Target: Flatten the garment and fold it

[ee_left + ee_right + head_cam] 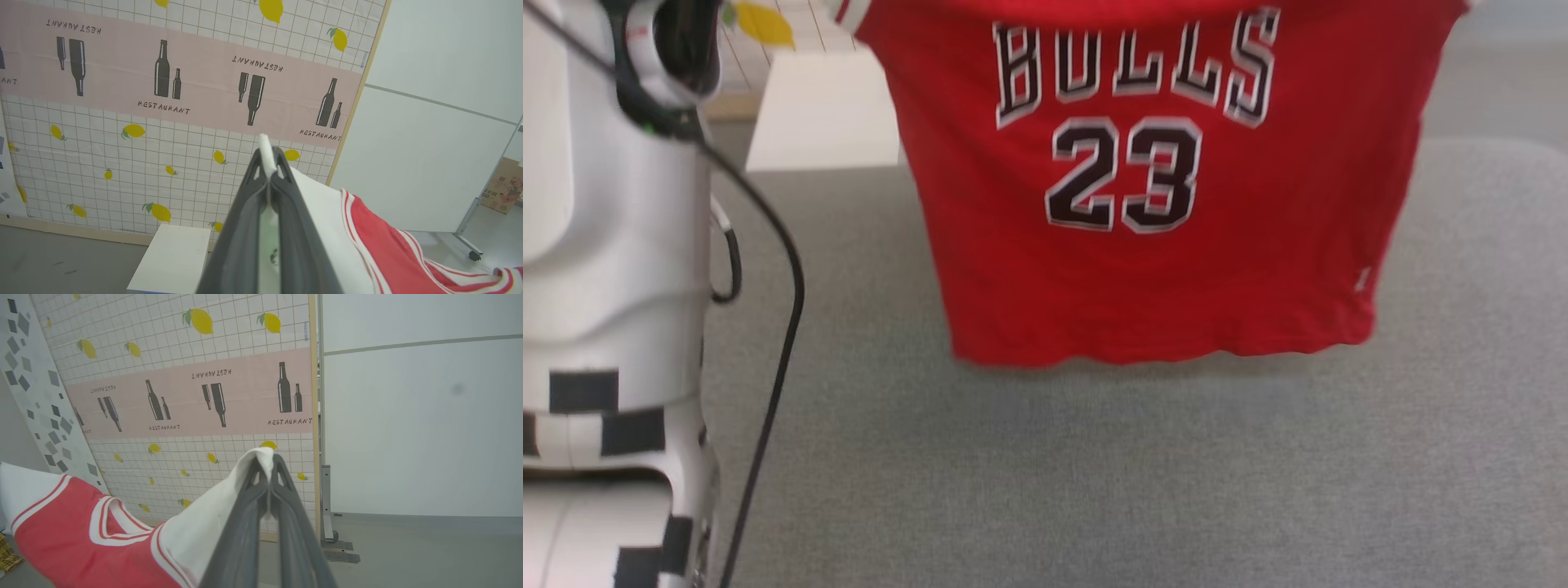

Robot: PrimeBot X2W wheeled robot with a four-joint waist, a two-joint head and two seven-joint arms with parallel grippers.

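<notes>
The red jersey T-shirt (pixel 1160 269) hangs spread above the grey bench (pixel 1094 490), hem perhaps just clear; your left gripper (pixel 268 158) and right gripper (pixel 267 462) are each clamped on one of its white sleeves.

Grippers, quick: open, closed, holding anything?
Left gripper: closed, holding the garment by a white sleeve.
Right gripper: closed, holding the garment by the other white sleeve.
</notes>
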